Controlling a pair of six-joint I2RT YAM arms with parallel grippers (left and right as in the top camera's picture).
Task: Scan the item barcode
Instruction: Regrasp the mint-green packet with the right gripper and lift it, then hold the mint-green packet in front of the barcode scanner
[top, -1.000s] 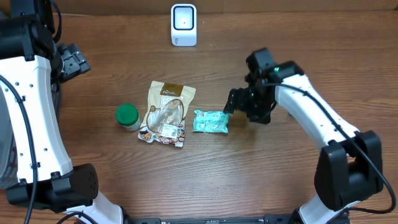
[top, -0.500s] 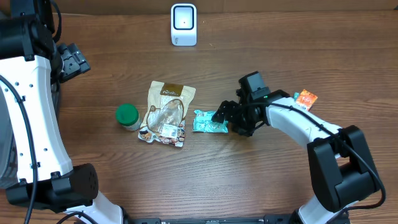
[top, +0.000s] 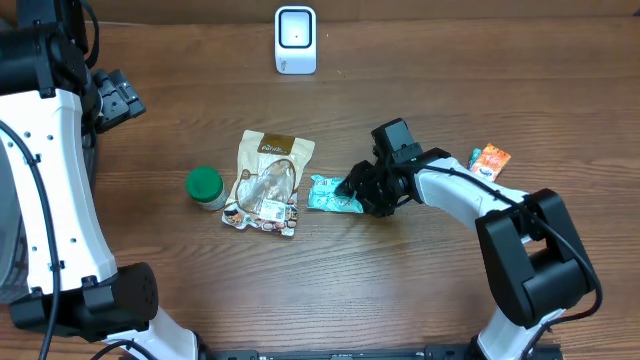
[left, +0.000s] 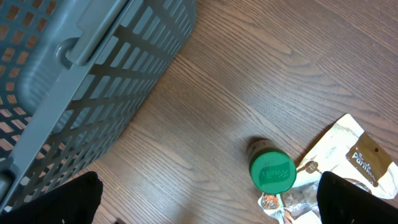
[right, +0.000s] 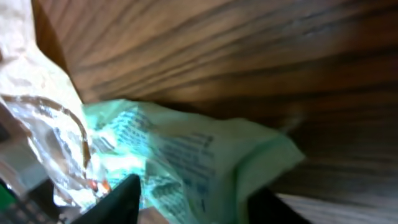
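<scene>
Small mint-green packet (top: 333, 195), soft crinkled plastic film with fine dark print, roughly rectangular, lying flat near the middle of the tabletop (top: 180, 290). Seen close in the right wrist view (right: 199, 155): wrinkled, glossy, one corner puckered. Just to its right, touching it, the right gripper (top: 357, 190), black, tilted down low, fingers (right: 124, 196) set on either side of the packet's end at a middling width; impossible to tell whether actually pinching. Just left of the packet, a flat pouch (top: 266, 183), tan paper top and clear shiny window with a printed label. Further left, a small round jar (top: 205, 187) with a green ribbed lid, upright. Near the right arm, a little orange sachet (top: 491, 160). At the far edge, a white boxy scanner (top: 296, 40) with rounded corners. Dark wood-grain tabletop, matte. Off to the left, the left gripper (left: 211, 202) spread wide, holding nothing, above the tabletop beside a grey slotted plastic basket (left: 74, 68).
</scene>
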